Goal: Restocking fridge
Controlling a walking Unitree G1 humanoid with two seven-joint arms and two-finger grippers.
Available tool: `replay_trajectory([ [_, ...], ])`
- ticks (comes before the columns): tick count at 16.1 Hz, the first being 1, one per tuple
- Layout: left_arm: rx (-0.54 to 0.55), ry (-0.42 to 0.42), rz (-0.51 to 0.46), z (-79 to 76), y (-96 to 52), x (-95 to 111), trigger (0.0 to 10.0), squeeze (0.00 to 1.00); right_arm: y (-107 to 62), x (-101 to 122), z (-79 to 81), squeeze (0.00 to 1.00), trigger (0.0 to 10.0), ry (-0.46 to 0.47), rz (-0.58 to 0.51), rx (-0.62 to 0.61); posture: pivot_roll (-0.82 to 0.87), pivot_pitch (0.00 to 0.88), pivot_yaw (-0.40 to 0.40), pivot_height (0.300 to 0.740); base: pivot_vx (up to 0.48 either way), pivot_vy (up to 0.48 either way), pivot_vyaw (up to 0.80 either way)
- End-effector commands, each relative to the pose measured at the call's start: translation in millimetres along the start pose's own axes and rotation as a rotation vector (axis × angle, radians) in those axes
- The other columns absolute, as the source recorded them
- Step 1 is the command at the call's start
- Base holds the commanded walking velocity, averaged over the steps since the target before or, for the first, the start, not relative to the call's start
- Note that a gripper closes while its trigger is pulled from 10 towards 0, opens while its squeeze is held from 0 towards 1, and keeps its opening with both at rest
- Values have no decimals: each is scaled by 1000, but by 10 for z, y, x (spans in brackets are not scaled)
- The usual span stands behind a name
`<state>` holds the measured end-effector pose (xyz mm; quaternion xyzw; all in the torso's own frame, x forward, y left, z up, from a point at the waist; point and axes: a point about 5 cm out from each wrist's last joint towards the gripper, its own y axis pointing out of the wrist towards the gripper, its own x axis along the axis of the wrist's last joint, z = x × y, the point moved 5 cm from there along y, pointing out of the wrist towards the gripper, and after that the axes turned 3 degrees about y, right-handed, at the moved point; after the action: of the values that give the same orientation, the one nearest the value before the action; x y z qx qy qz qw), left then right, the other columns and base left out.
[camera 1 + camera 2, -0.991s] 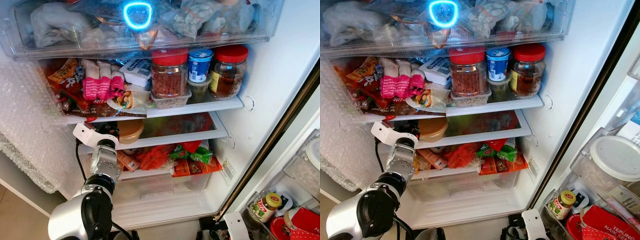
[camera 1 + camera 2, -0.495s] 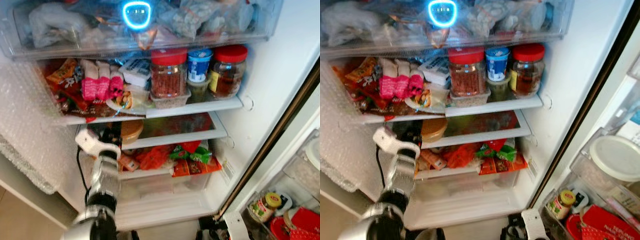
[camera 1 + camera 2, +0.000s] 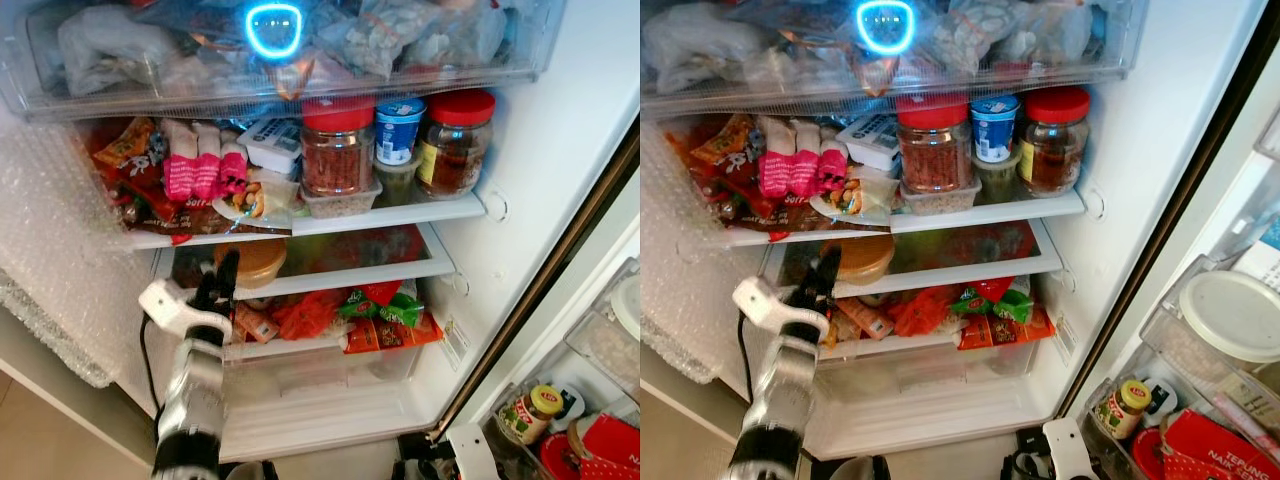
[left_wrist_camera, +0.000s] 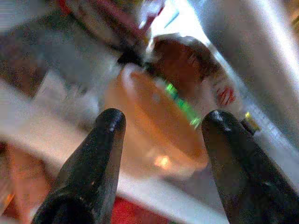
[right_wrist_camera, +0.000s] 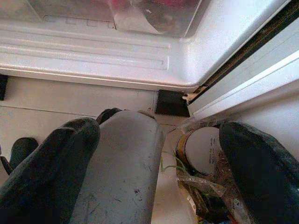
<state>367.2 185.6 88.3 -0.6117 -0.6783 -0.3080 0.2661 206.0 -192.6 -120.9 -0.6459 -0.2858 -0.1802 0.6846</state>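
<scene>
- In the lower left of the frame, the left gripper (image 3: 222,277) has its two black fingers spread apart, empty, just in front of the round orange lidded tub (image 3: 256,262) on the middle glass shelf (image 3: 360,275).
- The right gripper (image 5: 159,172) hangs low at frame bottom, its fingers wide apart.

A pale tiled floor (image 5: 56,121) lies below the fridge. A beige floor (image 3: 40,440) shows at the lower left corner. A blue ring of light (image 3: 274,30) glows at the top. Bubble wrap (image 3: 50,260) hangs on the left.
</scene>
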Motion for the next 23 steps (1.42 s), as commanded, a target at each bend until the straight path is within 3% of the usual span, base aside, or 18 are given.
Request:
replay_trajectory([
  [1, -8, 11, 36, -24, -4, -60, 10000, 0, -44, -277, 98, 0, 10000, -3, 93, 32, -150, 0, 29, 619, 0, 0, 0],
  [5, 3, 13, 115, -8, 29, -206, 10000, 0, -41, -270, 96, 0, 10000, -1, 92, 29, -162, 0, 31, 619, 0, 0, 0],
  [8, -17, 10, 159, -79, 119, -297, 10000, 0, -40, -269, 91, 0, 10000, -1, 92, 25, -169, 0, 29, 619, 0, 0, 0],
  [12, 44, 21, 205, -86, 245, -410, 10000, 0, -42, -277, 89, 0, 10000, 0, 95, 22, -187, 0, 35, 619, 0, 0, 0],
  [16, -3, 60, 230, -333, 402, -443, 10000, 0, -39, -277, 100, 0, 10000, 8, 94, 18, -198, 0, 41, 619, 0, 0, 0],
  [23, -79, 161, 277, -384, 301, -609, 10000, 0, -40, -282, 96, 0, 10000, 10, 97, 19, -175, 0, 39, 619, 0, 0, 0],
])
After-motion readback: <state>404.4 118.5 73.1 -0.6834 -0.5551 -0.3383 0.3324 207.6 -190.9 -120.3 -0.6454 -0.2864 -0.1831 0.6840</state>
